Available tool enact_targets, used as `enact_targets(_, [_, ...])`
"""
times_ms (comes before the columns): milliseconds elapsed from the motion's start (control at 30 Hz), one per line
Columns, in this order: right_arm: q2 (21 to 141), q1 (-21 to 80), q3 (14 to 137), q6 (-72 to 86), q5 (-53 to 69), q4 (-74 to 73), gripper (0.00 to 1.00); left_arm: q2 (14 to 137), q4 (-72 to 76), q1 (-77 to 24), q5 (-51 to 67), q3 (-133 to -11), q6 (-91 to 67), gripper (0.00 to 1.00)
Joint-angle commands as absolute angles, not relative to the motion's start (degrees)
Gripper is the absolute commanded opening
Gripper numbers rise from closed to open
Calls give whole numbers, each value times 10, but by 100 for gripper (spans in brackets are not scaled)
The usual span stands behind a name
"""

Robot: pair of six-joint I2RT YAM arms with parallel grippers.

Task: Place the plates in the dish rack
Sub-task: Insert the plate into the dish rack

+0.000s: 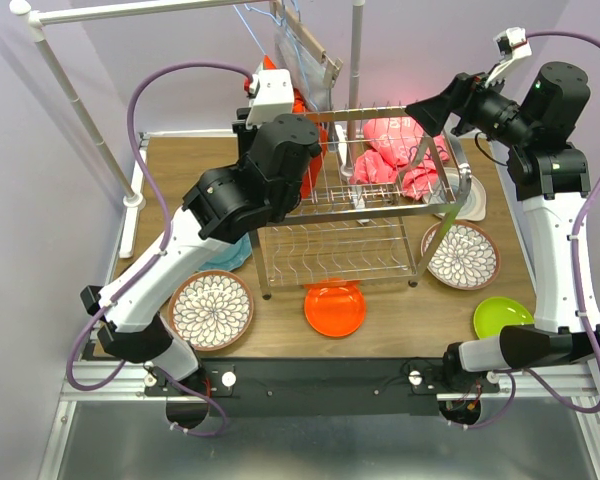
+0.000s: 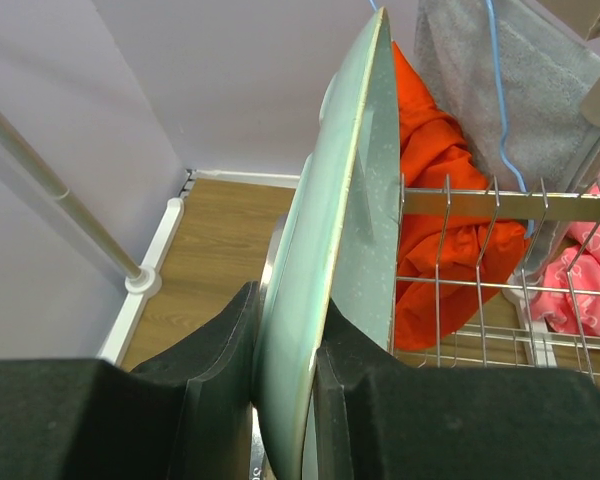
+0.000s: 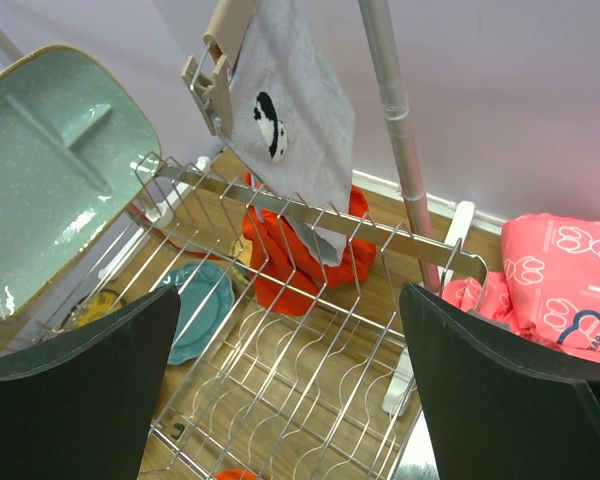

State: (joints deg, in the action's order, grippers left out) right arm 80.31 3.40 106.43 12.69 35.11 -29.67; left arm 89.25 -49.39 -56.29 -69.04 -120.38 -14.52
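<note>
left pincer (image 2: 285, 345): clenched on mint plate (image 2: 352, 200) rim, plate on edge beside dish rack (image 2: 480, 205) | right pincer (image 3: 288, 300): spread wide, empty

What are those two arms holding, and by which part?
The left tool pinches the mint plate by its rim, plate upright. The right tool is open, holding nothing.

My gripper (image 3: 288, 300) is spread wide above the dish rack (image 3: 280, 380): mint plate (image 3: 60, 170) up on edge at the rack's left edge, teal plate (image 3: 195, 305) flat below the wires there, grey towel (image 3: 290, 110) hanging over the far rail, pink cloth (image 3: 560, 280) off the far-right corner.
</note>
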Motion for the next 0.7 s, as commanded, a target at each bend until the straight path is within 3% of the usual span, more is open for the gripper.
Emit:
enact_targets(0, [789,33,1059,137,355,-292,100,906,-553,-577,-654,-1187,-185,24])
enact_targets(667, [787,33,1057,138,355,-291,100,909,-573,-584,-634,-1174,-219,36])
